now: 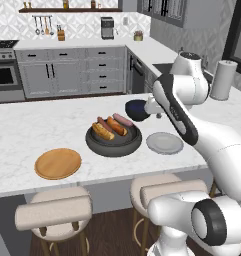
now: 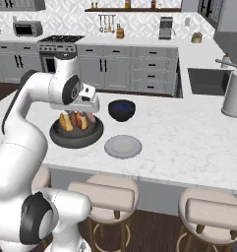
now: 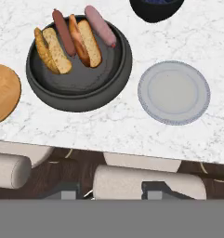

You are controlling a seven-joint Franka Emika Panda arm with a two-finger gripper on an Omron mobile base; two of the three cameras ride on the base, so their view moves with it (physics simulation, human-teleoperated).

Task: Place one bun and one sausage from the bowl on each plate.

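While the left base view takes in only part of the marble counter (image 1: 22, 125), the tan wooden plate (image 1: 58, 163) lies in full there, well apart from the dark bowl (image 1: 113, 142) on the side away from the grey plate (image 1: 164, 143); in the right base view the arm covers that side of the bowl (image 2: 76, 134). From the hand view the wooden plate (image 3: 3, 93) is cut by the frame edge, but the bowl's contents read best. Inside the bowl (image 3: 81, 88) lie four pieces side by side: one bun (image 3: 50, 50) farthest from the grey plate (image 3: 174, 92), then the reddish-brown sausage (image 3: 63, 30), the second bun (image 3: 87, 42), and the pink sausage (image 3: 99, 24) against the rim nearest the small blue bowl (image 3: 156, 8). Both plates are bare. The grey plate sits just beside the bowl, not touching. Only the dark finger tips of the gripper (image 3: 117, 190) peek up over the stools (image 3: 141, 181); whether they are spread or closed, I cannot tell.
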